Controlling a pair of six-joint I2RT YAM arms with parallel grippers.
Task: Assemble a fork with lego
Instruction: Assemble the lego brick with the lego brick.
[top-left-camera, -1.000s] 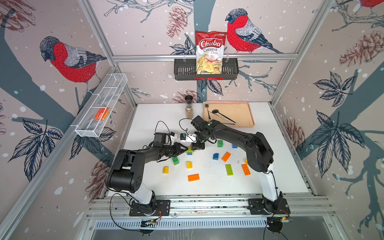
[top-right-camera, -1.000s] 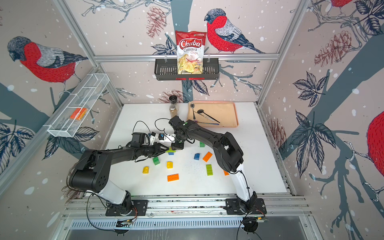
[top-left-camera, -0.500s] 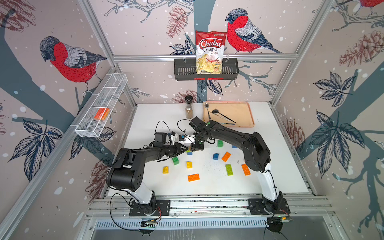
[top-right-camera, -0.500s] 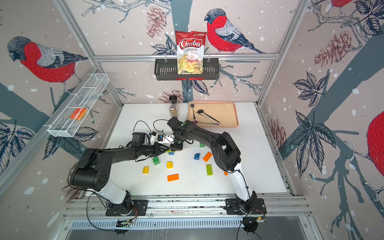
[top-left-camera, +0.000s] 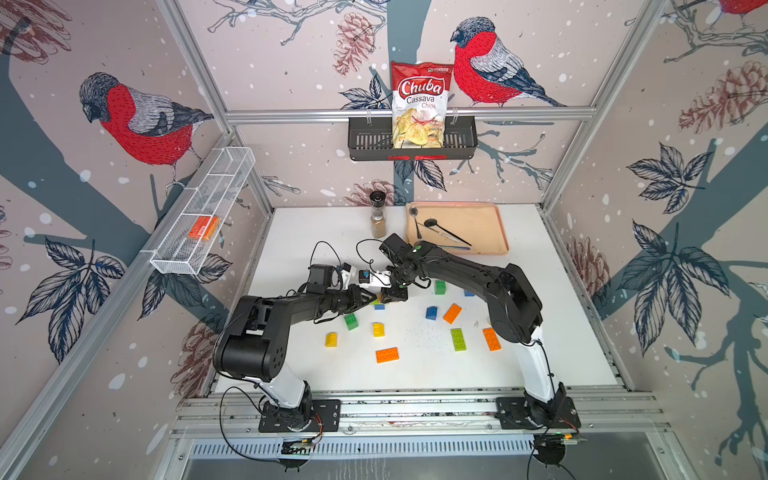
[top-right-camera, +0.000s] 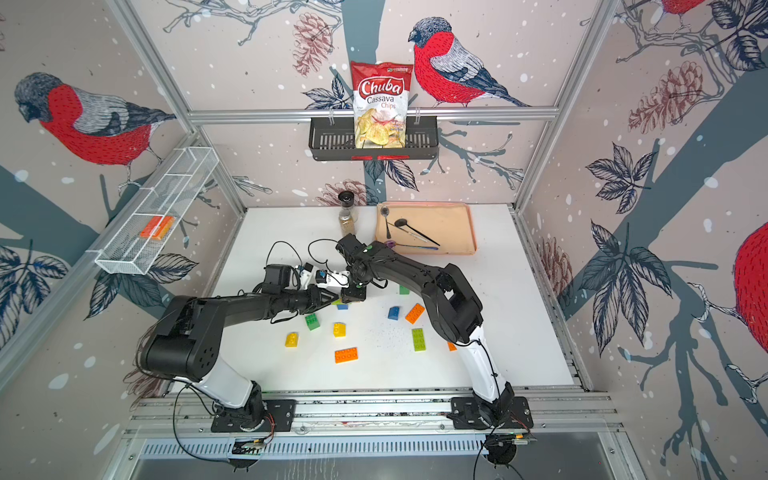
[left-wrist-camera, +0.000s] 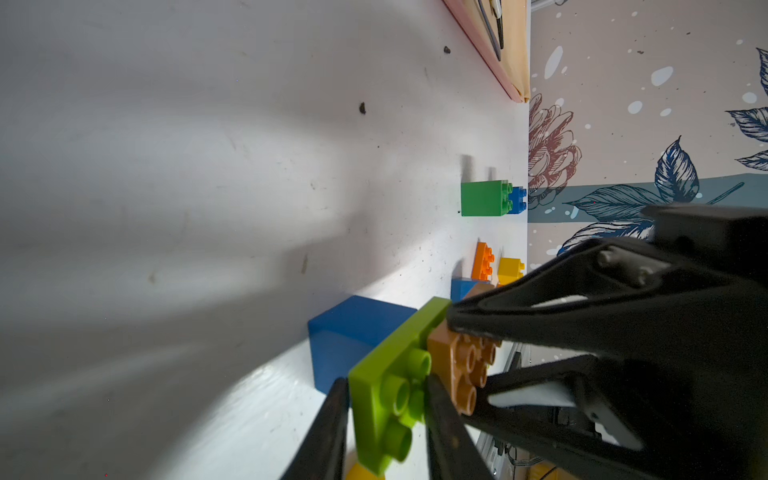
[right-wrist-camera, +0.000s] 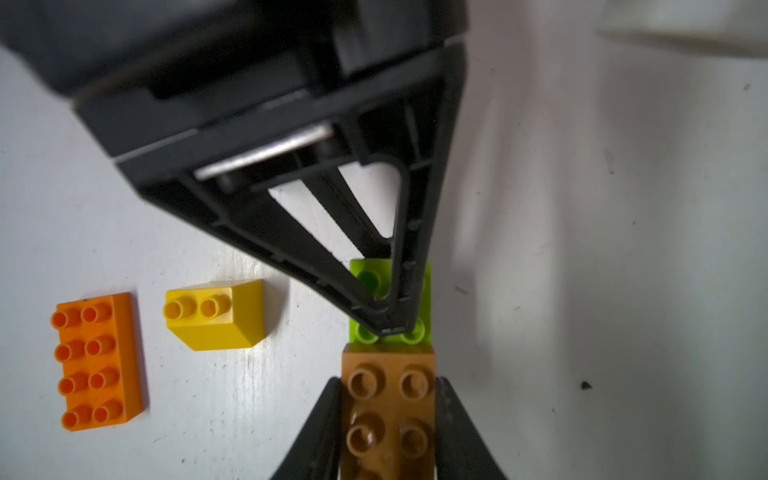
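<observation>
Left claw (left-wrist-camera: 384, 401) clamps the lime brick (left-wrist-camera: 390, 374), right claw (right-wrist-camera: 388, 384) the brown brick (right-wrist-camera: 388, 415) by its long sides. You have them end to end, studs up, just left of centre in both top views. Their long axis follows the right fingers (right-wrist-camera: 326, 419), lime end outermost.

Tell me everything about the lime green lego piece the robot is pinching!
The lime green lego piece is a thin, flat, shiny plastic plate with hollow round studs in two rows. The left gripper is shut on its two sides, holding it close to a blue brick. One end meets the brown lego plate held by the right gripper; whether they are clicked together is unclear.
</observation>
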